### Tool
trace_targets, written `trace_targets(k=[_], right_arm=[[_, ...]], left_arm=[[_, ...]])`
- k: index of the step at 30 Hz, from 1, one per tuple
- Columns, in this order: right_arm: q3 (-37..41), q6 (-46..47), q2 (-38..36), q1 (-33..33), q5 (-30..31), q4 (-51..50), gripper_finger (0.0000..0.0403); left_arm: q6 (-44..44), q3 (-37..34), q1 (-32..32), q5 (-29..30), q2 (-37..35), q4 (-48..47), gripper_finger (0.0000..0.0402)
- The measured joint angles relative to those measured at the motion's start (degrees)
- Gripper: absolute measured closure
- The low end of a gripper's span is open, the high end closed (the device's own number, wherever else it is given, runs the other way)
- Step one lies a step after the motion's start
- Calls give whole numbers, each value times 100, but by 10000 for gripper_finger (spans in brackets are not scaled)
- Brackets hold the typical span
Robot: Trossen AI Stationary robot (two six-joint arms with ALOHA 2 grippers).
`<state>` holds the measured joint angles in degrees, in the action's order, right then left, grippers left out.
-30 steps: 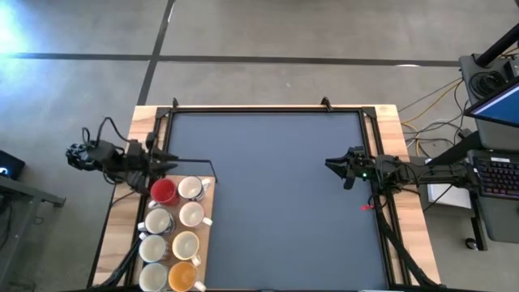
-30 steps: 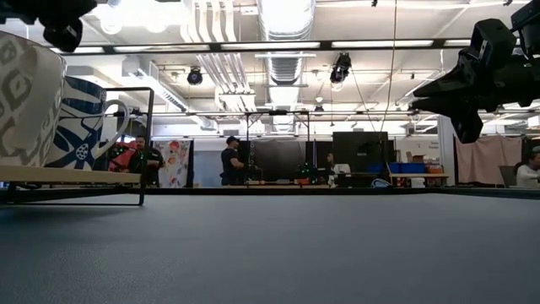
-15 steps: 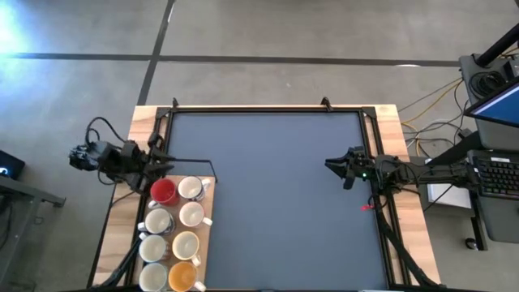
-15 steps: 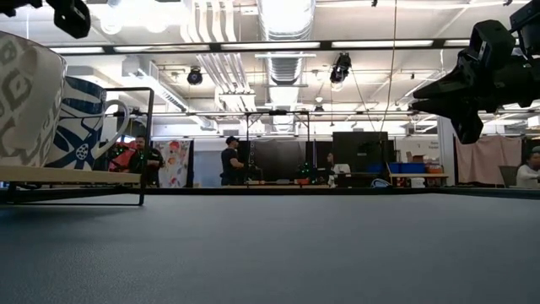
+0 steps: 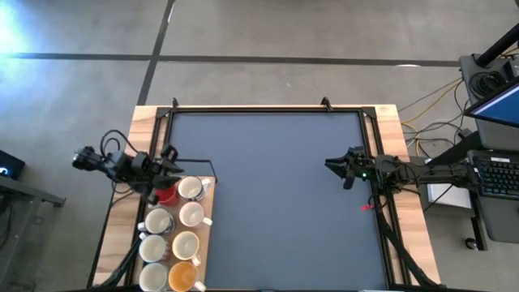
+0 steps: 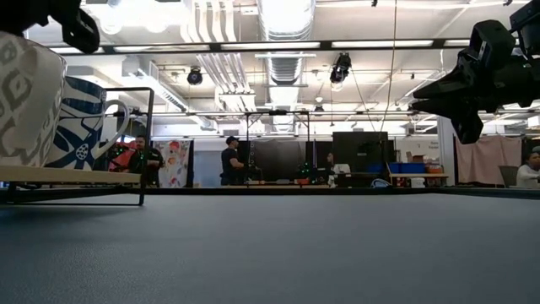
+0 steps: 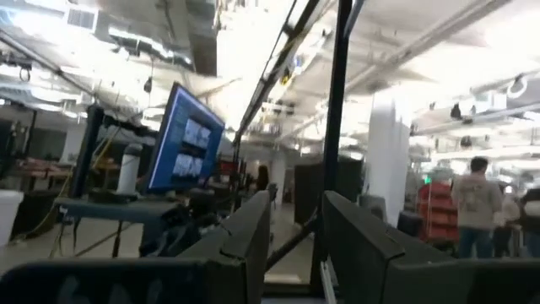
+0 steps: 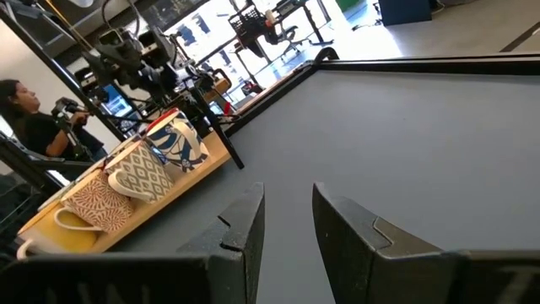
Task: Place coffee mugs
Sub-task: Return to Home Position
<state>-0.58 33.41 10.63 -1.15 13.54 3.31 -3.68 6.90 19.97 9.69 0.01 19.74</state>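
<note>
All eight coffee mugs point(image 5: 191, 214) stand in two rows on the shelf point(image 6: 76, 176) at the left side of your counter point(image 5: 268, 186). The left gripper point(image 5: 170, 162) hovers just over the red mug point(image 5: 165, 195) at one end of the rows, fingers slightly apart and empty. To clear it, lift before swinging away. The right gripper point(image 5: 332, 165) waits well apart at the right edge, fingers likewise apart.

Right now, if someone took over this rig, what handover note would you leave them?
Left end effector: open, empty, above the wooden shelf, by the red ceramic mug.
Right end effector: open, empty, over the table's right side.
Mugs: eight round ceramic mugs, including an orange mug, stand in two rows on the shelf.
Done: placing, apparently; no mug elsewhere in view.
Left: park both arms.
</note>
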Motion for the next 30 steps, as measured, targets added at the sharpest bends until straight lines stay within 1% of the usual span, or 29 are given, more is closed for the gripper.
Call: trace_targets(k=[2,9,16,23,30], right_arm=[[0,0,0,0,0,0,312],[0,0,1,0,-2,3,312],[0,0,2,0,-2,3,312],[0,0,2,0,-2,5,312],[0,1,2,0,-2,5,312]], left_arm=[[2,-185,0,2,-4,315,306],[20,-609,0,5,-2,838,306],[-12,-630,0,10,-2,646,306],[-308,-630,-2,27,-2,466,306],[-219,-607,-2,31,38,416,306]])
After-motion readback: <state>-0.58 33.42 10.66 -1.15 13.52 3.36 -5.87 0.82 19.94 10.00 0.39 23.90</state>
